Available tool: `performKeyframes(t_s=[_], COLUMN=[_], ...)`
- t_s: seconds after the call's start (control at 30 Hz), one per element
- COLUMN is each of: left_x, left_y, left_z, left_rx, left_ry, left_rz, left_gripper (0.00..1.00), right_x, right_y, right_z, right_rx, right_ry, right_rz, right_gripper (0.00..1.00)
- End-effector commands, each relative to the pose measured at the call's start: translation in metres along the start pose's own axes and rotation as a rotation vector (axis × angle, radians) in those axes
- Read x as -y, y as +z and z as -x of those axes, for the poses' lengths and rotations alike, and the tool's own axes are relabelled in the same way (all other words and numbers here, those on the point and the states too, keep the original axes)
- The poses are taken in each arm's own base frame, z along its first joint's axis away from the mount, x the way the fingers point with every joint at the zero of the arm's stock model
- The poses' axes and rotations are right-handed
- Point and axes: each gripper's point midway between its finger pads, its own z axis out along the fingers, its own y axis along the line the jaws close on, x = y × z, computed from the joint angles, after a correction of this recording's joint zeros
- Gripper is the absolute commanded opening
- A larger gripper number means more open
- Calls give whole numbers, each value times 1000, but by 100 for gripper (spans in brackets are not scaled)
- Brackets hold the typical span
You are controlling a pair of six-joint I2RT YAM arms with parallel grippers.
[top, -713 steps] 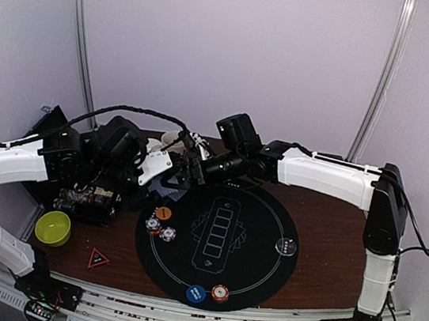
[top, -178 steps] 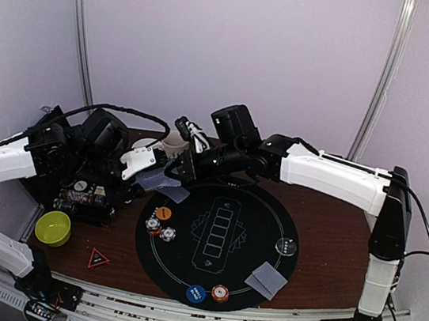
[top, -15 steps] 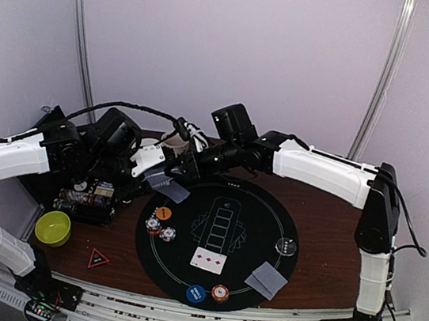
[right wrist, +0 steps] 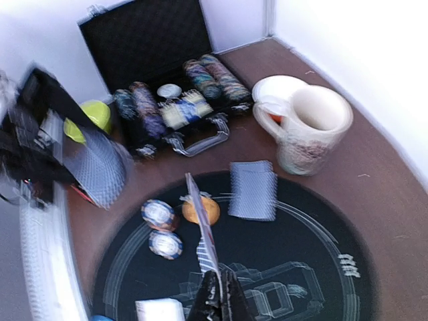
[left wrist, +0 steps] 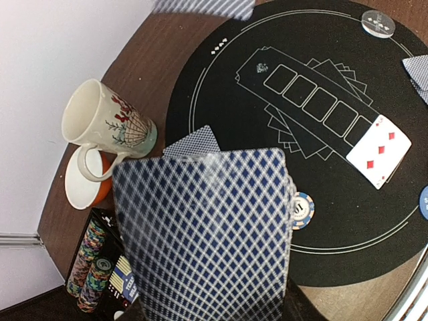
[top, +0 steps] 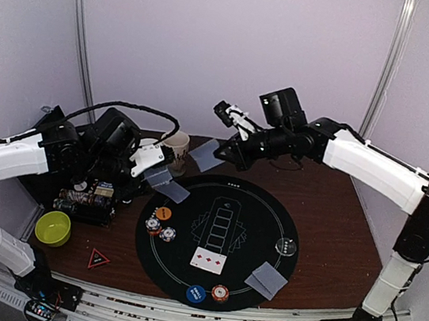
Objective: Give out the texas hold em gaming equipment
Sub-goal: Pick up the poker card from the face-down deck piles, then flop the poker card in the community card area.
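My left gripper [top: 150, 166] is shut on a deck of grey-blue-backed playing cards [left wrist: 207, 234], which hides its fingers in the left wrist view. Over the mat's far edge, my right gripper [right wrist: 217, 294] is raised and shut on a single card [right wrist: 204, 234], seen edge-on; the same card [top: 207, 155] shows from above. The black mat [top: 255, 214] holds a face-up red-pipped card [top: 208, 260], face-down cards [top: 268, 278], a face-down card [right wrist: 253, 189] at its far left edge, striped chips [top: 161, 230], an orange disc [top: 163, 213], a blue disc [top: 196, 294], another chip [top: 220, 292] and a clear disc [top: 287, 247].
An open black chip case [top: 86, 194] with chip rows sits left of the mat. A patterned mug [top: 175, 145] and a small saucer [left wrist: 80, 184] stand at the back left. A green bowl [top: 53, 227] and a red triangle [top: 98, 258] lie near the front left.
My right gripper has shut on one card at the deck and drawn it up and to the right, away from the left gripper. The left arm has held still.
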Motion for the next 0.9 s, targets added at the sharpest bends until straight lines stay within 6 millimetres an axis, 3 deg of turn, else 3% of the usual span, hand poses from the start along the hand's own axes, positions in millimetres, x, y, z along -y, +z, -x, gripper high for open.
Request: performKeyframes(t_s=[0.0, 0.17, 0.33, 0.47, 0.63, 0.73, 0.87], left_x=[-8, -9, -9, -9, -9, -9, -11], left_y=[-7, -7, -4, -1, 2, 3, 4], left_z=[11, 12, 12, 11, 13, 14, 16], left_rx=[56, 56, 50, 41, 38, 34, 33], left_ry=[-37, -45, -48, -43, -30, -23, -15], left_rz=[30, 33, 36, 39, 39, 37, 44], left_gripper=[47, 48, 47, 48, 47, 47, 47], right_x=[26, 7, -9, -17, -15, -14, -11], right_y=[-24, 3, 48, 72, 79, 78, 74], right_z=[-39, -96, -135, -167, -206, -219, -240], right_rx=[-11, 38, 68, 16, -78, -115, -182], right_ry=[-469, -1004, -1231, -1411, -1505, -1533, -1570], right_rz=[-163, -66, 121, 215, 263, 286, 302], right_gripper=[0, 0, 0, 0, 0, 0, 7])
